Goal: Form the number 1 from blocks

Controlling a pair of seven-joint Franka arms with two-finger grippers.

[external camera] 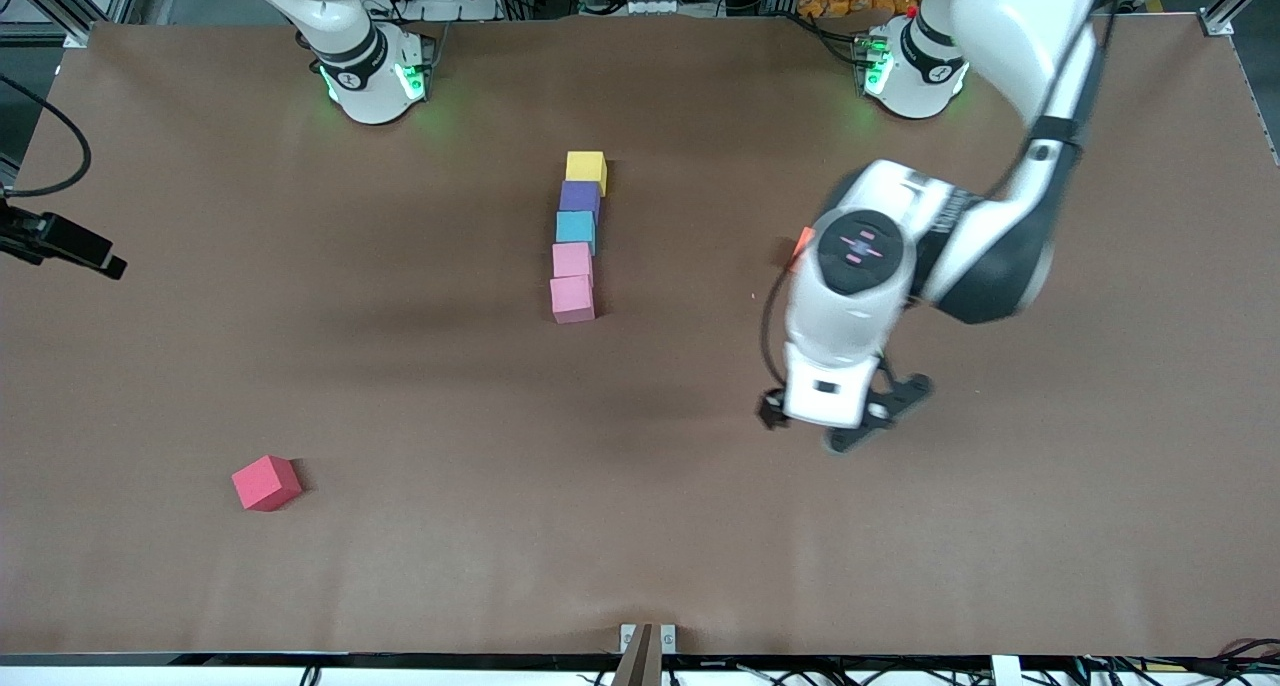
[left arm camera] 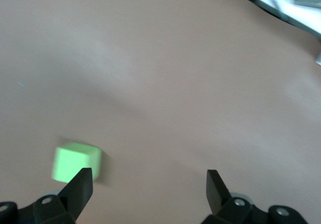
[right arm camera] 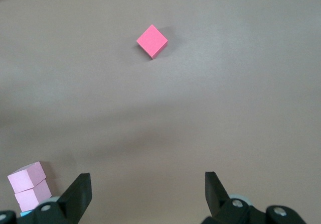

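Observation:
The five blocks lie in one straight row at mid-table, each touching its neighbour. From the robots' bases toward the front camera they run yellow, purple, light blue, pink, pink. The two pink blocks also show in the right wrist view. My left gripper hangs open and empty over bare table toward the left arm's end, well apart from the row. My right gripper is open and empty, high above the table, its fingers at the left edge of the front view.
A red cube sits alone near the front camera toward the right arm's end. A green cube lies well below the left fingertips. An orange cube peeks out from under the left arm.

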